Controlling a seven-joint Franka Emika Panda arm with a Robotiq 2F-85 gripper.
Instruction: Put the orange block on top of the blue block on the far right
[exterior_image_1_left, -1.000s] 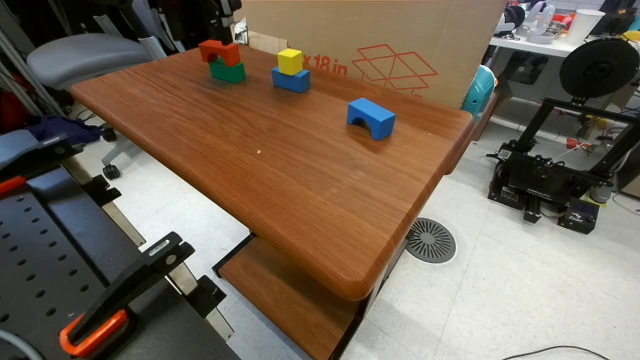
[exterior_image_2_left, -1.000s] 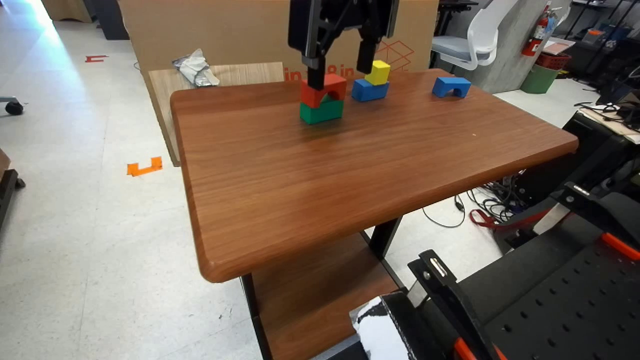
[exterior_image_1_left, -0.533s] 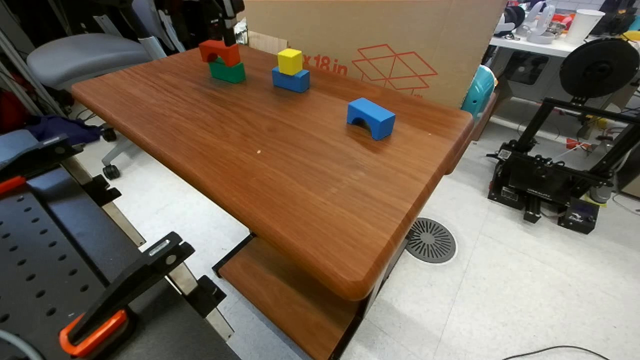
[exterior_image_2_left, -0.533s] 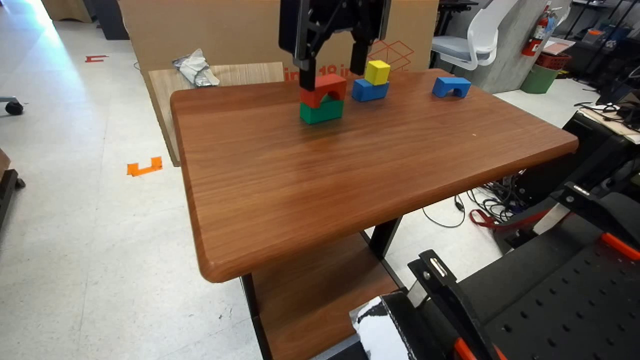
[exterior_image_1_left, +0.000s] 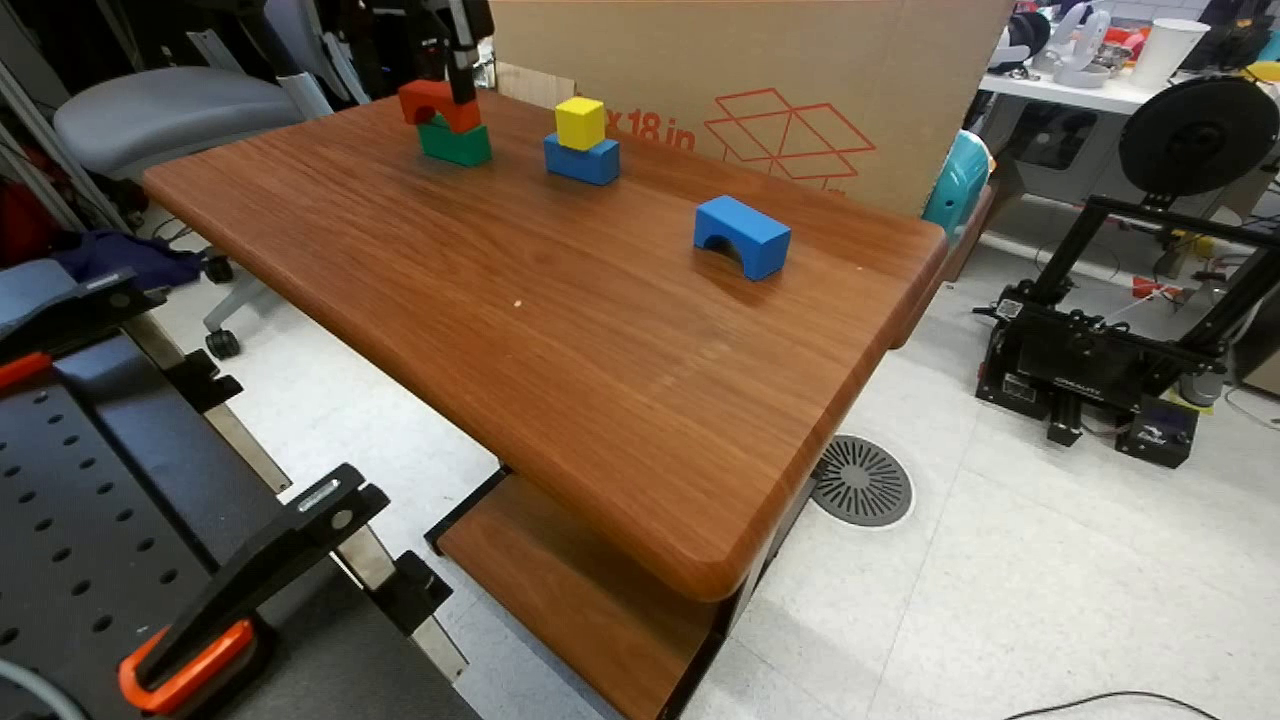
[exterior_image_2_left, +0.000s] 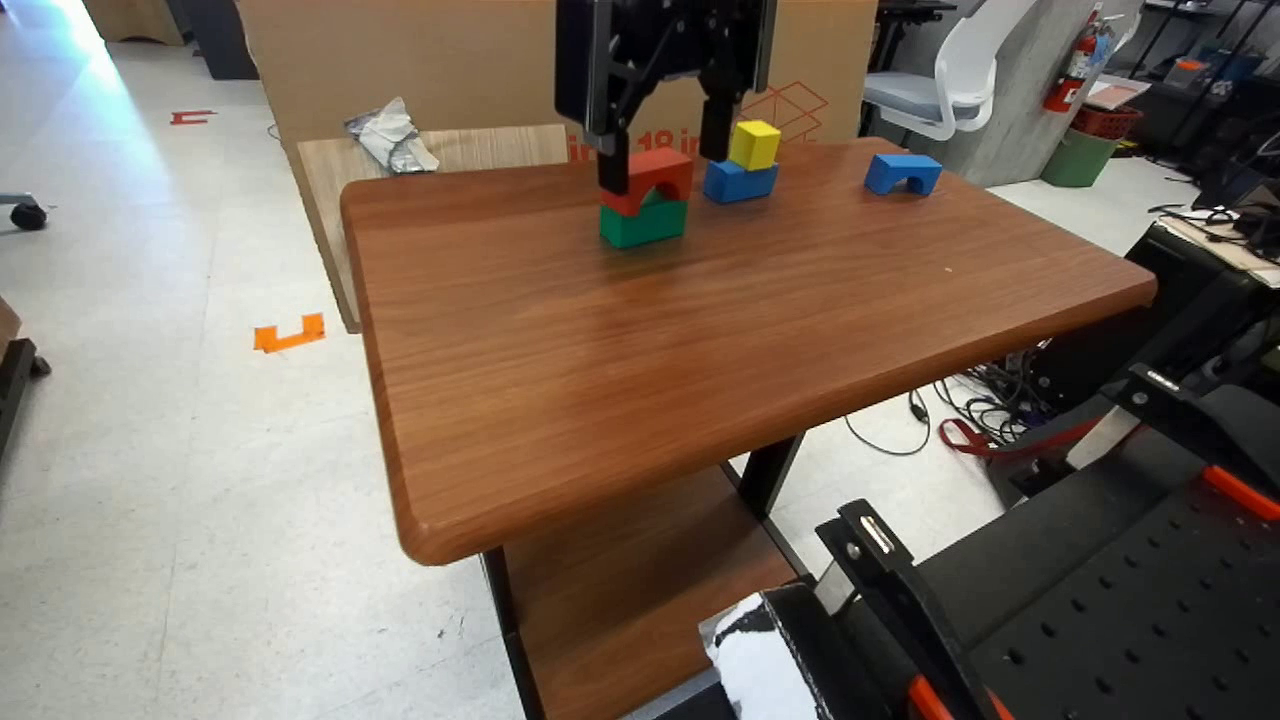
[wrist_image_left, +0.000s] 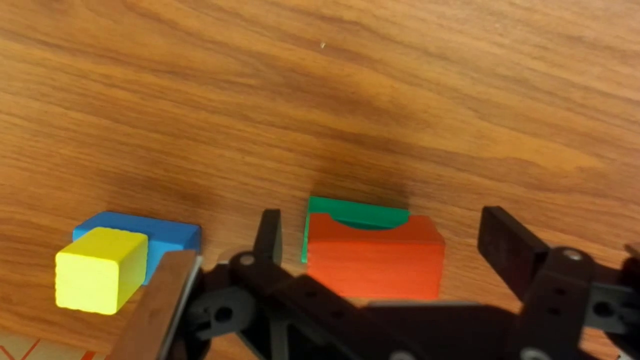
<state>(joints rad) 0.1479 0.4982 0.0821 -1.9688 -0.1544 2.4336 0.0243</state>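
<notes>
Orange block (wrist_image_left: 375, 270) is sitting on top of the green block (wrist_image_left: 372, 212), and my pincer (wrist_image_left: 385, 240) is pointing down over it, pretty much straddling the thing. Jaws are well apart and I've got hold of nothing: from my wrist the fingers (wrist_image_left: 510, 250) stand to either side, with strips of bare table showing between them and its ends. In both exterior views a finger crosses in front of it, so how low the tips really are, I can't tell. It's notch side down, and some green peeks out past it in the wrist view.

That little pile is nearer the left edge of the table (exterior_image_1_left: 600, 300) than the right one, set in from the back edge (the side with the cardboard box (exterior_image_1_left: 620, 50)). Next one over, around midway along that back edge and in from it, there's a yellow cube (exterior_image_2_left: 754, 146) perched on a plain blue block (exterior_image_2_left: 740, 182). Then, well apart from both piles and toward the back right corner, the arched blue block (exterior_image_1_left: 742, 235) stands on its own, notch down too.

Off the table: white chair (exterior_image_2_left: 970, 70) beyond the back right corner, black clamps (exterior_image_1_left: 262, 575) out past the front edge.
</notes>
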